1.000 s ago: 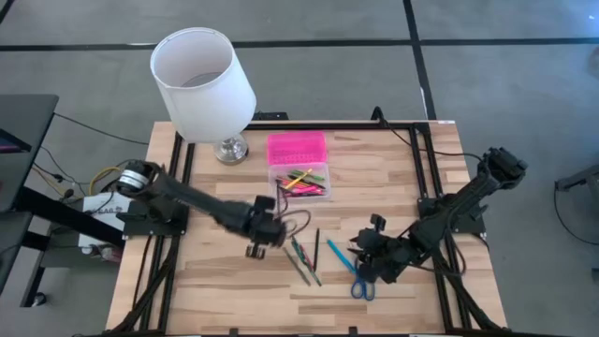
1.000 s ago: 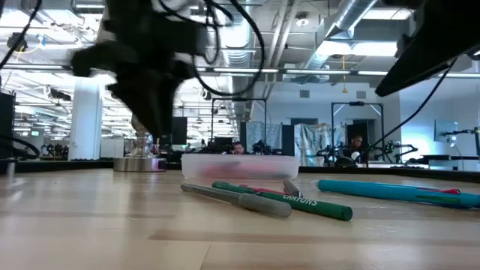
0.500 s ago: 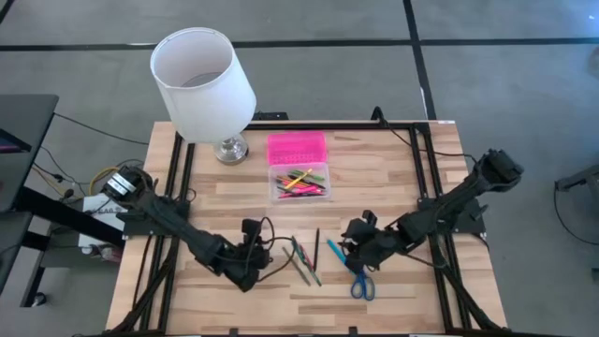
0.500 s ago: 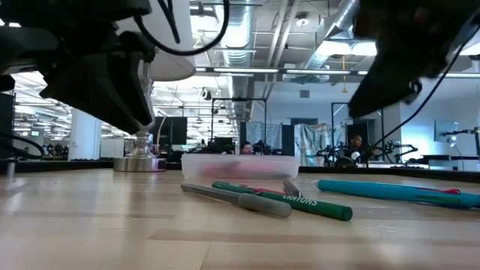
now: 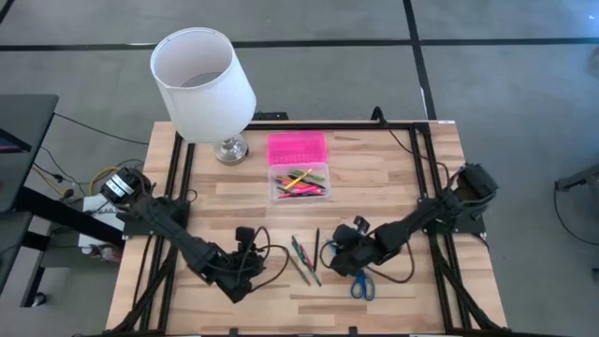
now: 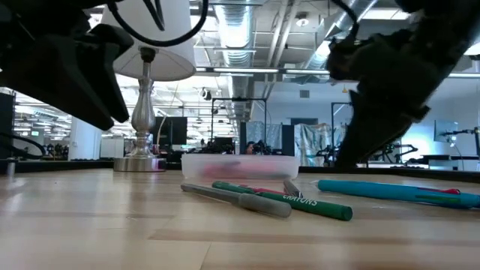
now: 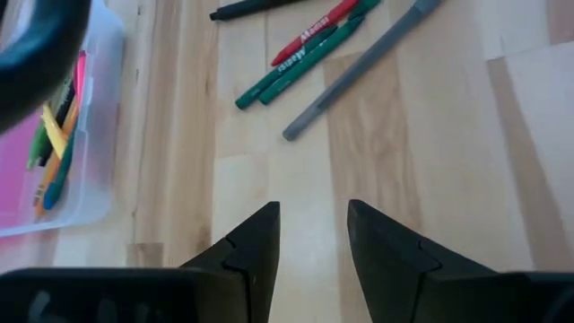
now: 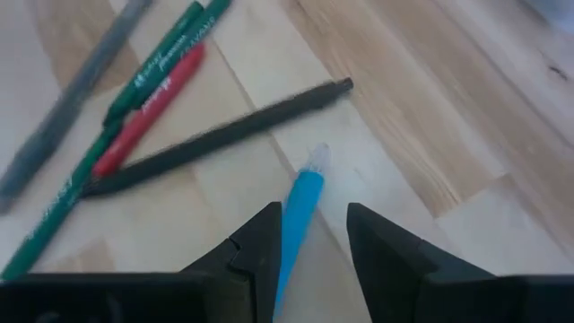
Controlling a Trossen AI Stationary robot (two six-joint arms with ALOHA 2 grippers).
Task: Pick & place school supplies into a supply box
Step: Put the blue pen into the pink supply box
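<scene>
Right gripper (image 5: 339, 260) low over the table (image 5: 393, 168), fingers apart and empty, straddling the near end of a blue pen (image 8: 294, 218) in its wrist view. Just ahead of those fingertips, a black pen (image 8: 220, 135) lying crosswise, tip of the blue one almost touching it. Past that, farther out from the gripper, a red pen (image 8: 148, 109), two green ones (image 8: 160, 63) and a grey pen (image 8: 72, 97) bunched side by side. Blue-handled scissors (image 5: 362, 283) close behind the right gripper, flat on the wood.

Left gripper (image 5: 245, 264) held well above the tabletop, fingers parted with bare wood between them, nothing held. Out in front of it the same bunch of loose pens; grey pen closest. Off to one side of that hand, the supply box (image 5: 299, 182): clear base with pink, yellow, orange and green pencils inside, pink lid (image 5: 297, 148) folded open flat behind it. White-shaded lamp (image 5: 204, 82) beyond the box, well away from both hands.
</scene>
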